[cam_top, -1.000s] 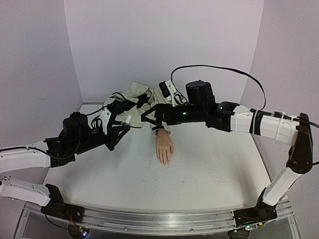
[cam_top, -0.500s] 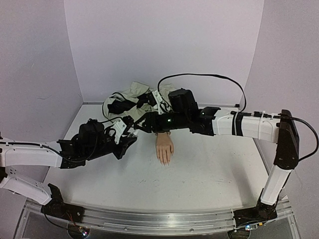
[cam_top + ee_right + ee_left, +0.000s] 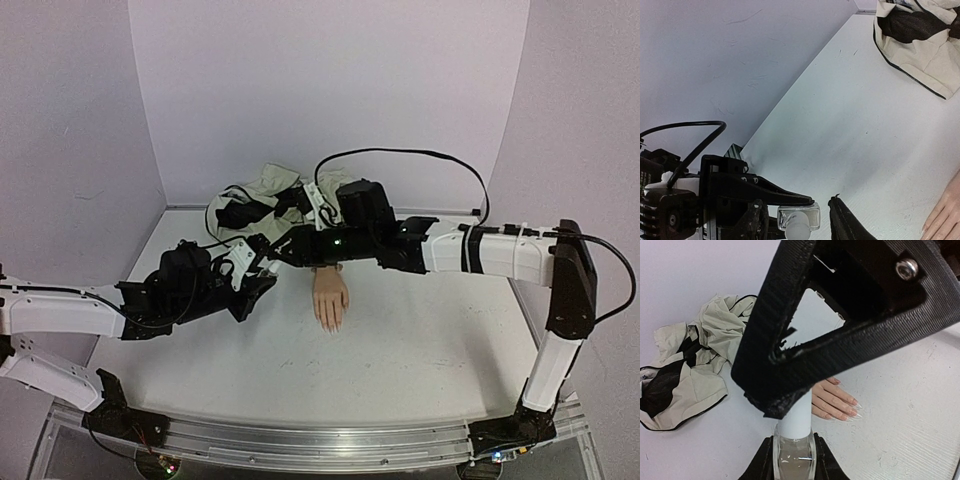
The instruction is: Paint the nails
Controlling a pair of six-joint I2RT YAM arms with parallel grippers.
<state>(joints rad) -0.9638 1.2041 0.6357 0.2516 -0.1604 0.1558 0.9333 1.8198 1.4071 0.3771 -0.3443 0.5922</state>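
The pale mannequin hand [image 3: 330, 293] lies palm down mid-table, fingers toward me. Its long nails [image 3: 854, 410] show in the left wrist view, and the hand [image 3: 945, 215] edges into the right wrist view. My left gripper [image 3: 794, 452] is shut on a small clear glass bottle [image 3: 795, 457] with a white cap [image 3: 796, 422], left of the hand. My right gripper [image 3: 795, 204] straddles that cap [image 3: 797, 231], its jaws open with a gap on each side. In the top view the two grippers meet at the bottle: left gripper [image 3: 255, 272], right gripper [image 3: 283, 250].
A crumpled cream jacket with dark lining [image 3: 262, 192] lies at the back behind the hand, its sleeve leading to the wrist. The right arm [image 3: 470, 250] stretches across above the sleeve. White walls close in the table's left, back and right.
The right arm swung left and its jaws narrowed around the bottle's cap. The left arm carried the bottle rightward toward the hand, then held still.
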